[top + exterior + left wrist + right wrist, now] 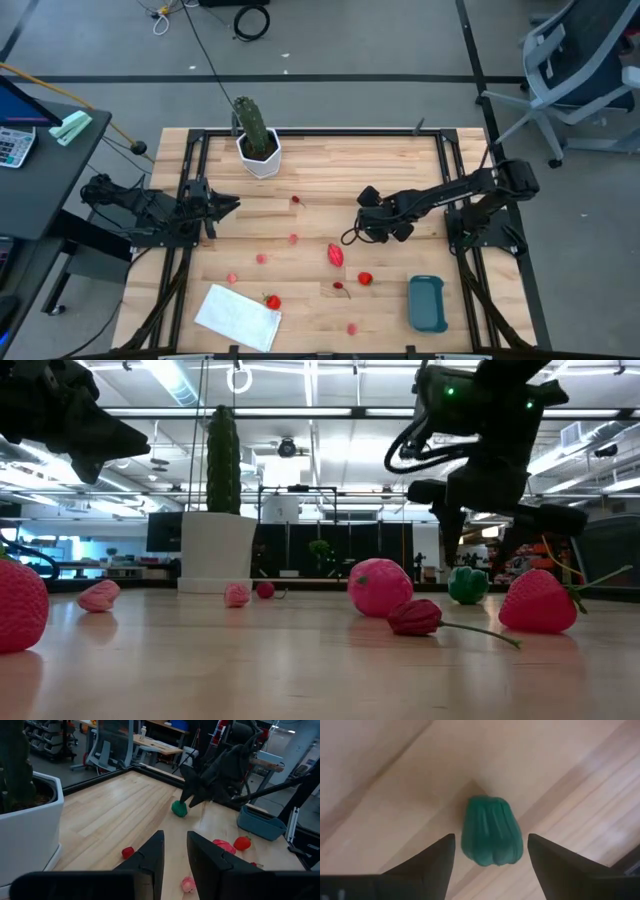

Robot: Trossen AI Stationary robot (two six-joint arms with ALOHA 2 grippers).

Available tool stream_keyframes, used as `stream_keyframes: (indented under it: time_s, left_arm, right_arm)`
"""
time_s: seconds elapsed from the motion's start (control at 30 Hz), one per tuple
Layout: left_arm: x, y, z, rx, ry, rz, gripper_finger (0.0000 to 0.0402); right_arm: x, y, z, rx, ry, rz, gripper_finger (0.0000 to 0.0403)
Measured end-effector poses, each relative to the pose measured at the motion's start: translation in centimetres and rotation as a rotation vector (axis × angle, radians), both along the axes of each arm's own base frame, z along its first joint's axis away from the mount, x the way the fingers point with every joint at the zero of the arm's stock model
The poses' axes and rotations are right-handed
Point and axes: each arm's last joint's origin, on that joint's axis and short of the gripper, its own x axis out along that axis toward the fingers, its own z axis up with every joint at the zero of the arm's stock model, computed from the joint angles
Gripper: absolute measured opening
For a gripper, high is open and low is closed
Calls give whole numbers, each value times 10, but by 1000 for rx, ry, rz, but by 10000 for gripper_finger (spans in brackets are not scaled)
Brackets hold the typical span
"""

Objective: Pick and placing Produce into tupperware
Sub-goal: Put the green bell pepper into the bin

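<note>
A green toy pepper lies on its side on the wooden table; it also shows in the left wrist view. My right gripper hangs open just above it, pointing steeply down, one finger on either side and neither touching. Red and pink produce lies scattered over the table's middle and near part, among it a large pink piece and a red strawberry. The teal tupperware stands near the right front corner. My left gripper waits at the table's left edge, slightly open, with nothing between its fingers.
A cactus in a white pot stands at the far edge, left of centre. A flat white sheet lies at the near left, with a red strawberry beside it. Black frame rails run along the table's sides.
</note>
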Motion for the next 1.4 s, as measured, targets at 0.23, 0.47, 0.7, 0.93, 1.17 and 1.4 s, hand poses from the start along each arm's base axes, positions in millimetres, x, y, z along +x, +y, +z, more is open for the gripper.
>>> stream_keyframes:
  time_s: [0.23,0.47,0.7,0.93,1.17,1.4]
  left_arm:
    - [0,0,0,-1,0,0,81]
    - [0,0,0,0,0,0,87]
    - [0,0,0,0,0,0,91]
    - [0,0,0,-1,-1,0,83]
    - [0,0,0,-1,0,0,90]
    - [0,0,0,0,0,0,85]
  right_arm:
    - [2,-8,-3,-2,8,-30,259]
    - [2,-20,-6,84,13,-75,259]
    - [6,-29,-13,108,14,-103,259]
    - [8,-29,-21,126,26,-119,258]
    - [7,-29,-16,141,-37,-247,258]
    - [7,-29,-15,151,-72,-339,242]
